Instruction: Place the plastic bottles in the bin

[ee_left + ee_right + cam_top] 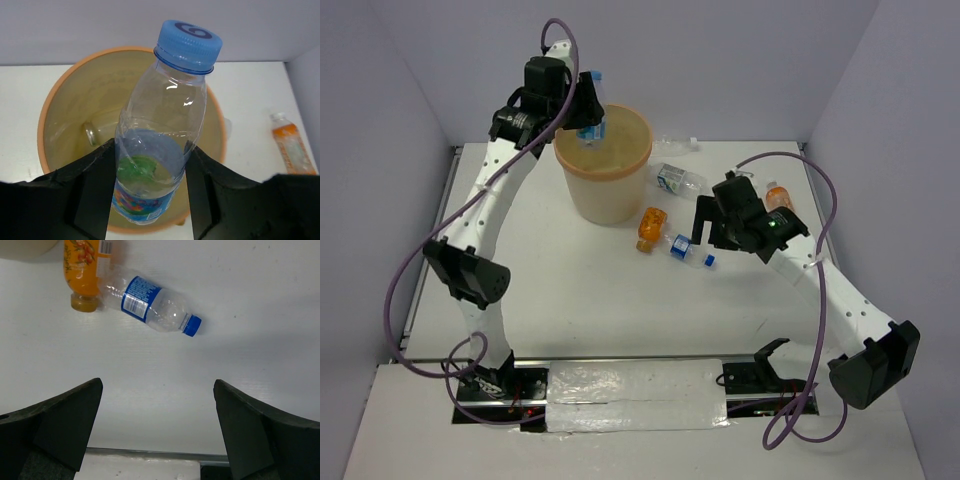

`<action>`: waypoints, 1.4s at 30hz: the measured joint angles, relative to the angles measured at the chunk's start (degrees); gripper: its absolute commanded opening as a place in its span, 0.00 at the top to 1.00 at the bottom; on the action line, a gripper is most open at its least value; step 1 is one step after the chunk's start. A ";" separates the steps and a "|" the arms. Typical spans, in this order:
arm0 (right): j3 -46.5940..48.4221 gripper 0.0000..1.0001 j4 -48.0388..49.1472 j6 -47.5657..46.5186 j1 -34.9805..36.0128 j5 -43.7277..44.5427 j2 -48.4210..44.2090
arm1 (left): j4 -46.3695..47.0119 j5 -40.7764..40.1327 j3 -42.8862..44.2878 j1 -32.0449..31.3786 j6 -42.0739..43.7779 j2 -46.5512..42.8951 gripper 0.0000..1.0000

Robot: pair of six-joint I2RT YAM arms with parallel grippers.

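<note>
My left gripper [585, 108] is opening around a clear blue-capped bottle [592, 125] over the pale orange-tan bin [605, 200]. In the left wrist view the bottle [165, 115] stands between the fingers [95, 185], cap up and tilted, above the bin's mouth [50, 100]; a clear bottle [91, 134] lies inside. My right gripper [705, 225] is open and empty above the table. Before it in the right wrist view lie a clear blue-labelled bottle [150, 305] and an orange bottle [85, 270]; its jaws [157, 390] stand wide apart.
The orange bottle [650, 228] and the clear blue-capped one [685, 250] lie just right of the bin. Another clear bottle [678, 178] lies behind them, and a second orange bottle [778, 195] at the right, also in the left wrist view [290, 147]. Walls close in the table.
</note>
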 measured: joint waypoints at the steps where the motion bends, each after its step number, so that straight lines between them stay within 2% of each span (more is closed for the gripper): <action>1: -0.46 0.00 0.09 -0.20 0.00 0.02 -0.02 | 0.85 -0.09 -0.44 0.59 0.00 1.31 0.36; 3: -1.79 0.00 0.28 -0.61 0.00 0.07 -0.04 | 1.79 -0.68 -0.81 1.36 0.04 3.65 0.25; 4: -2.36 0.00 0.28 -0.81 0.00 0.07 -0.02 | 2.03 -0.92 -0.79 1.53 0.09 4.87 0.09; 6: -3.34 0.00 0.26 -1.44 0.00 0.11 0.11 | 2.08 -1.07 -0.66 1.53 0.09 6.60 0.01; 11: -4.11 0.00 0.83 -3.06 0.00 0.44 1.86 | 2.10 -0.55 -1.75 1.31 -0.26 6.93 0.00; 16: -4.22 0.00 2.10 -5.70 0.00 2.05 5.97 | 1.77 -0.33 -3.74 1.20 0.13 2.80 0.00; 19: -3.91 0.00 3.08 -7.76 0.00 3.69 10.43 | 1.62 0.04 -6.23 1.20 0.15 -1.92 0.00; 23: -1.66 0.00 4.68 -11.10 0.00 3.85 18.53 | 2.12 0.35 -14.95 1.22 0.00 -13.29 0.00; 27: 0.87 0.00 6.45 -14.19 0.00 2.16 25.53 | 2.14 0.37 -22.29 1.20 -0.48 -20.57 0.01; 36: 9.68 0.00 7.52 -20.90 -0.15 0.63 36.48 | 0.55 0.42 -29.38 1.20 -1.42 -20.96 0.00; 42: 10.05 0.00 9.60 -21.11 -1.77 -1.31 40.76 | 0.48 0.46 -29.55 1.20 -1.40 -20.96 0.00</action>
